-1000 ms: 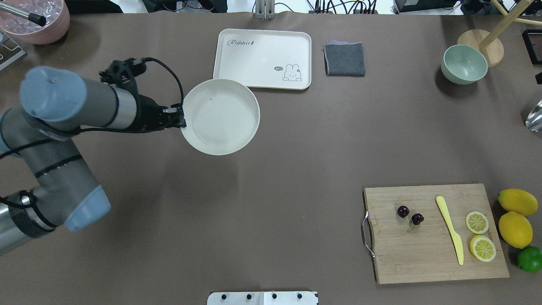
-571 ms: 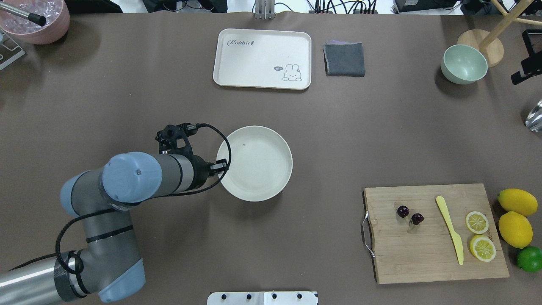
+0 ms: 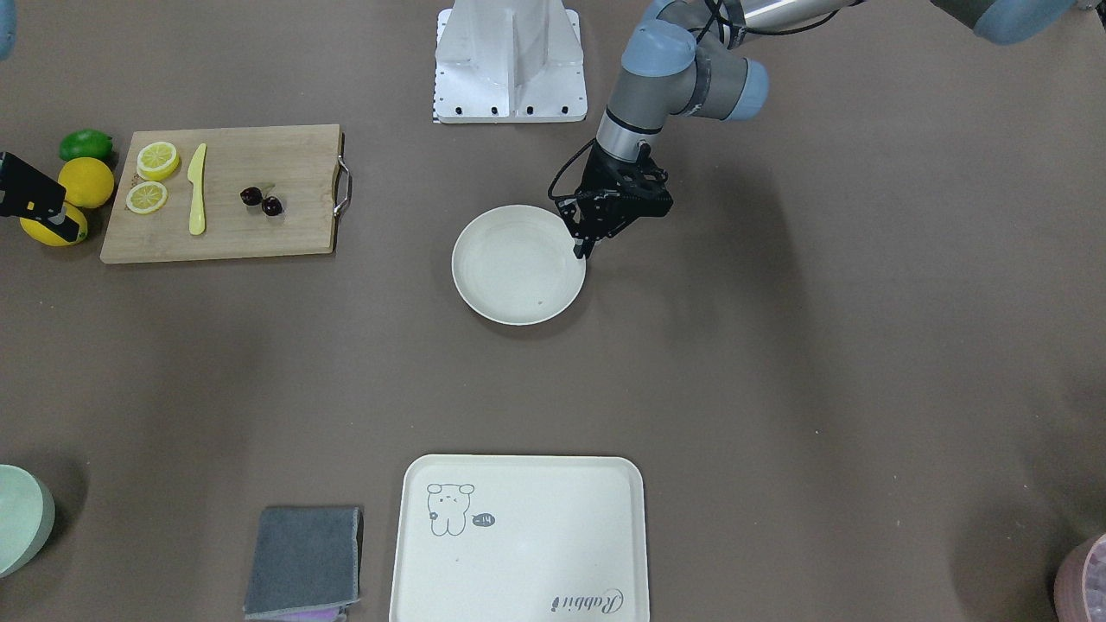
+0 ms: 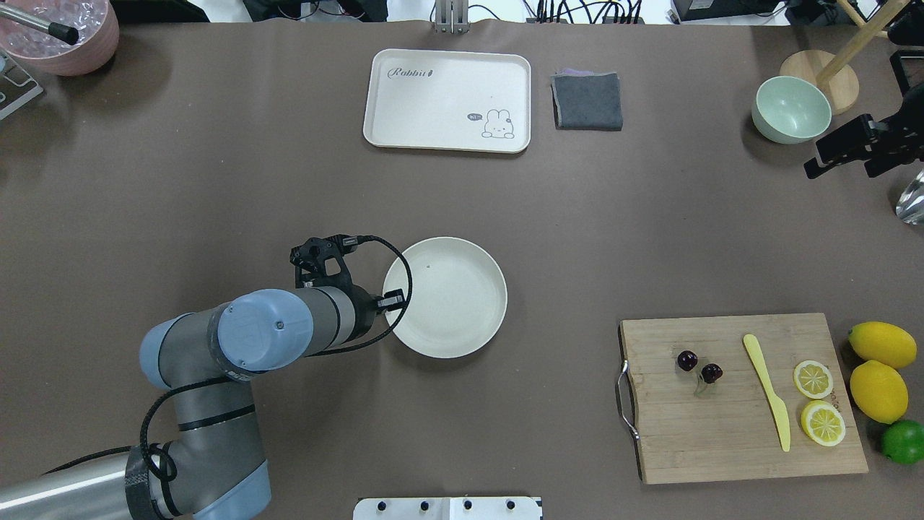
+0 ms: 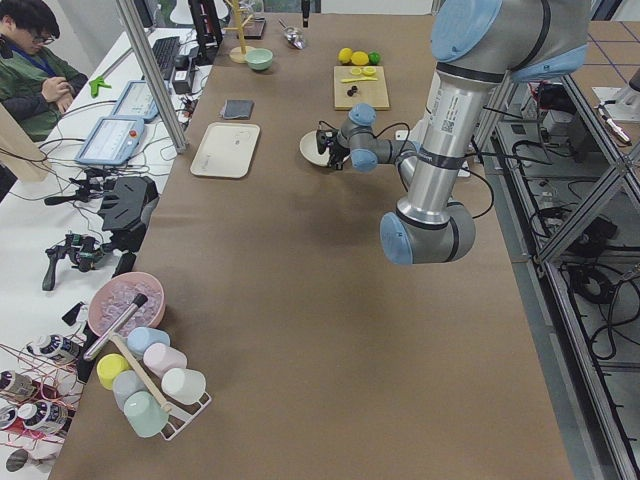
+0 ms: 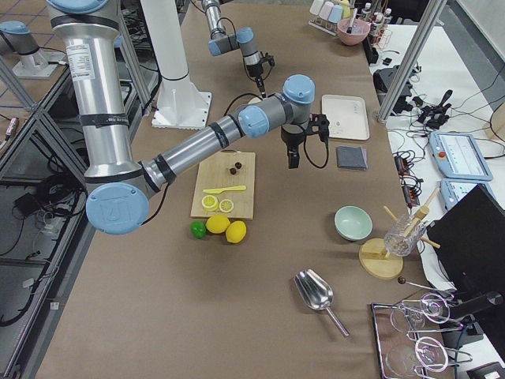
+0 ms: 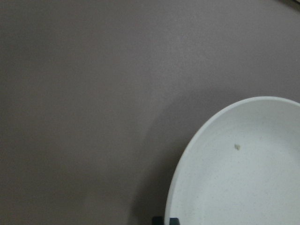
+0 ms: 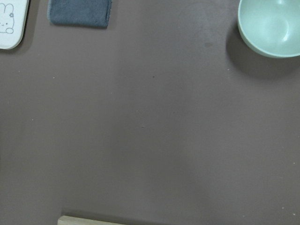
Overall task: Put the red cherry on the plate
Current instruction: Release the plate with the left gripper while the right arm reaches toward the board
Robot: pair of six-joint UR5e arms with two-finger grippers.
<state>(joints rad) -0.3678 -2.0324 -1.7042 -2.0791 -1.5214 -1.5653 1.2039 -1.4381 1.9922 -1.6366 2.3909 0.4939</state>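
Your left tool (image 4: 390, 301) is closed on the rim of the plate (image 4: 455, 303), which extends to its right. Two red cherries lie ungrasped on the cutting board (image 4: 722, 440), well right of that tool. The right tool (image 4: 812, 160) is fully open. Picking and placing are not yet done

A brown table (image 4: 216, 180) holds a wooden cutting board (image 4: 722, 448) with a metal handle. On the board lie a yellow knife (image 4: 769, 393) and two lemon halves (image 4: 813, 379), and two whole lemons (image 4: 882, 344) and a lime (image 4: 902, 441) lie just beside its outer edge. Along the far side sit a cream tray with a rabbit drawing (image 4: 447, 101), a folded grey cloth (image 4: 587, 101) just beside it, and a pale green bowl (image 4: 791, 110) near a round wooden stand (image 4: 841, 90). In the far corner is a pink tub (image 4: 86, 61) of what may be ice, and a seated person (image 5: 35, 70) is at a desk alongside.
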